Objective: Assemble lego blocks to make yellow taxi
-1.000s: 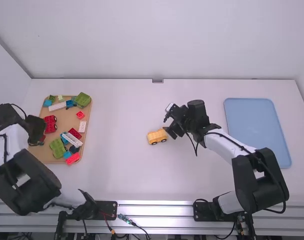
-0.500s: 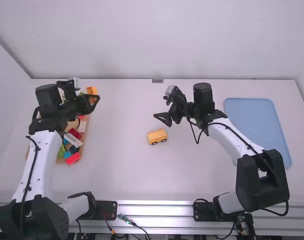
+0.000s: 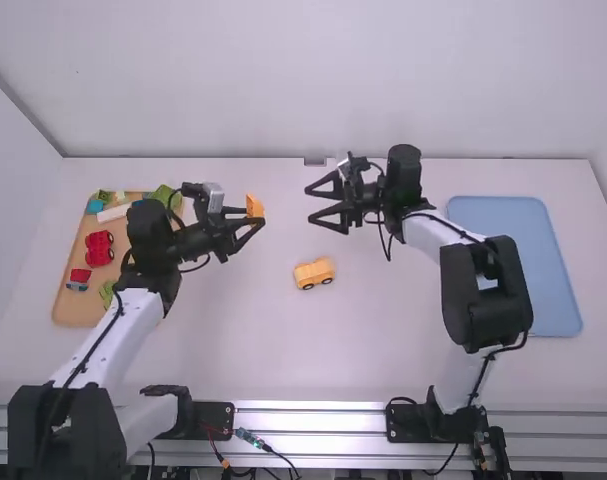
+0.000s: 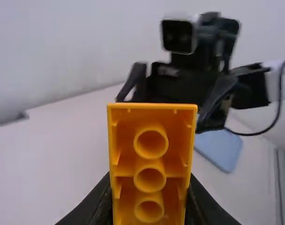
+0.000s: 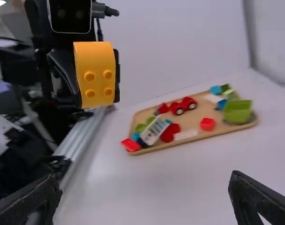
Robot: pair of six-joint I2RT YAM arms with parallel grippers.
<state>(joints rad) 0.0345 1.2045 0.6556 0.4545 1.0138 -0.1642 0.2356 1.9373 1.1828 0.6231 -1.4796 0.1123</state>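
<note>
One orange block [image 5: 95, 72] sits pinched in your left pincer [image 3: 255, 217]; your right pincer [image 3: 310, 204], at its three o'clock, is spread. Advise squaring both before any handover.

The white desk [image 3: 388, 335] directly carries 3 things. At its left lies 1 tan tray [image 3: 73, 310] with rounded corners; at its right, 1 flat blue tray [image 3: 513, 250], also round-cornered. Between these 2, well apart from both, 1 yellow toy car [image 3: 314, 271] stands upright, 2 of its black wheels visible.
</note>
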